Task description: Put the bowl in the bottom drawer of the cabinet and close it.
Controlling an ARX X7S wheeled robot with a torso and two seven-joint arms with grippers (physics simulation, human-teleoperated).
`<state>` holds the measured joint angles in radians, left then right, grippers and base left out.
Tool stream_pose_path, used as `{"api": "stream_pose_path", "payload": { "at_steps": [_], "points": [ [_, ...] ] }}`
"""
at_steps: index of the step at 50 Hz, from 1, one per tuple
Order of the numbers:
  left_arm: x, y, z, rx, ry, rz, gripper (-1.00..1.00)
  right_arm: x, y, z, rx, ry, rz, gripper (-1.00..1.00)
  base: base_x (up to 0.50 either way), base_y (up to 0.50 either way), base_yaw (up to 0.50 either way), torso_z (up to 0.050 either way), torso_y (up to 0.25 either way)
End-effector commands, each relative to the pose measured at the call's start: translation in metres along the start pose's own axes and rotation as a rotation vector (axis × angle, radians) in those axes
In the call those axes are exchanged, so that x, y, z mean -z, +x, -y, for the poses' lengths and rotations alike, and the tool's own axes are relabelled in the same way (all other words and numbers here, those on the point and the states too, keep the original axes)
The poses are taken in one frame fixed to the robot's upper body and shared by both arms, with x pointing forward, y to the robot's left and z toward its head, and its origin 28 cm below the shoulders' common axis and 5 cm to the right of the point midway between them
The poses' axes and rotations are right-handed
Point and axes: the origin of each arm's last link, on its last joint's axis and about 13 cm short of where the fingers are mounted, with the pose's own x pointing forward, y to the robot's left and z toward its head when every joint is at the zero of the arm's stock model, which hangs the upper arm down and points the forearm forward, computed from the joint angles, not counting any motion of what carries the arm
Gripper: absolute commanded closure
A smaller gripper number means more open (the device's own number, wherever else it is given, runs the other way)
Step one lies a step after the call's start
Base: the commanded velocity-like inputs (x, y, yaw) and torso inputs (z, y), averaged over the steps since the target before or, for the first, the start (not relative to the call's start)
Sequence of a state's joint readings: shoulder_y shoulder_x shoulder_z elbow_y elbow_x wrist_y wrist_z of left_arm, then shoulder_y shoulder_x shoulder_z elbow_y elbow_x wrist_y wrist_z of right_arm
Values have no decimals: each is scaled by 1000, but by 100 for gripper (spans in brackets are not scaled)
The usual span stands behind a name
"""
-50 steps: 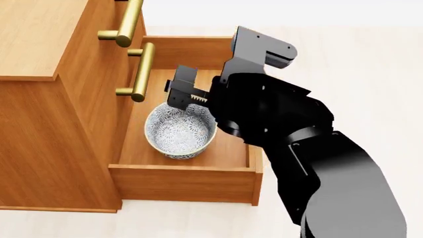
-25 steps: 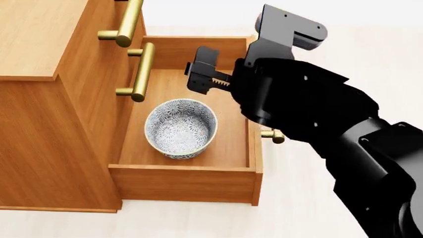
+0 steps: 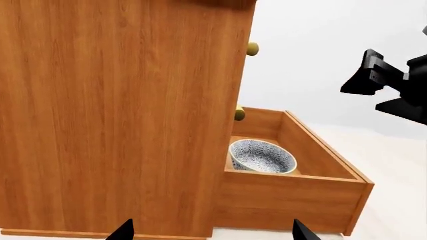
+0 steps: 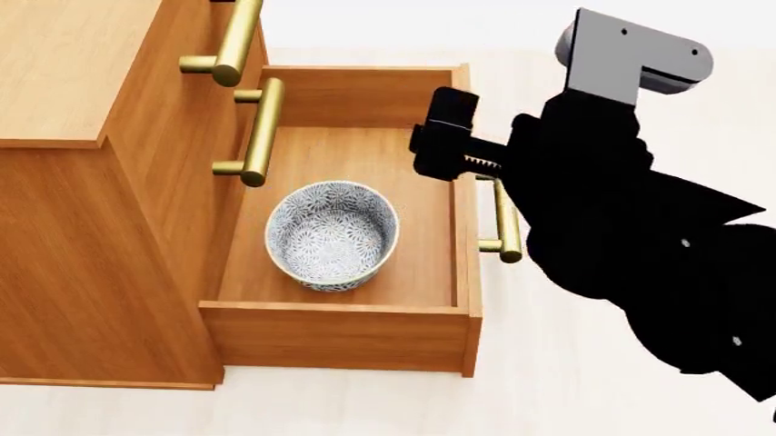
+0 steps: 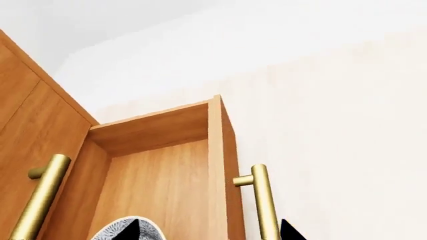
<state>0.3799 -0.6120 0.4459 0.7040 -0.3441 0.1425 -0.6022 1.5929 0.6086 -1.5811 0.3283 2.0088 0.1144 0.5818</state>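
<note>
bowl (image 4: 333, 236) in open bottom drawer (image 4: 352, 331), head and left wrist views show right hand (image 4: 439, 145) above

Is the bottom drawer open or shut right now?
Open. The bottom drawer stands pulled out from the cabinet, the bowl upright on its floor.

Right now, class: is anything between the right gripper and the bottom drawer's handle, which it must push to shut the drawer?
Nothing visible. The right gripper hangs above the drawer's front edge, just above the handle, with only open air between. The bowl sits inside the drawer, clear of that path.
</note>
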Motion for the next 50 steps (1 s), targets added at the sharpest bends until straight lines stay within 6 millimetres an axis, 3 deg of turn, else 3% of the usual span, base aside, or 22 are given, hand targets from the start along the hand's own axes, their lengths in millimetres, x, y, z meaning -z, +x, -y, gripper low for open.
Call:
{"api": "stream_pose_path", "payload": {
  "at_steps": [1, 10, 19, 34, 50],
  "points": [
    [0, 0, 1, 2, 1, 0, -100, 14, -25, 14, -33, -47, 140, -100, 0, 0, 0, 0, 0],
    [-1, 0, 1, 2, 0, 1, -100, 37, -38, 27, -12, -177, 240, -100, 0, 0, 0, 0, 0],
    [-2, 0, 1, 4, 1, 1, -100, 67, -38, 37, 46, -291, 312, -100, 0, 0, 0, 0, 0],
    [-1, -1, 2, 6, 5, 0, -100, 95, -41, 54, 187, -312, 445, -100, 0, 0, 0, 0, 0],
    [1, 0, 2, 8, 5, -2, -100, 131, -38, 64, 221, -345, 435, -100, 0, 0, 0, 0, 0]
  ]
}}
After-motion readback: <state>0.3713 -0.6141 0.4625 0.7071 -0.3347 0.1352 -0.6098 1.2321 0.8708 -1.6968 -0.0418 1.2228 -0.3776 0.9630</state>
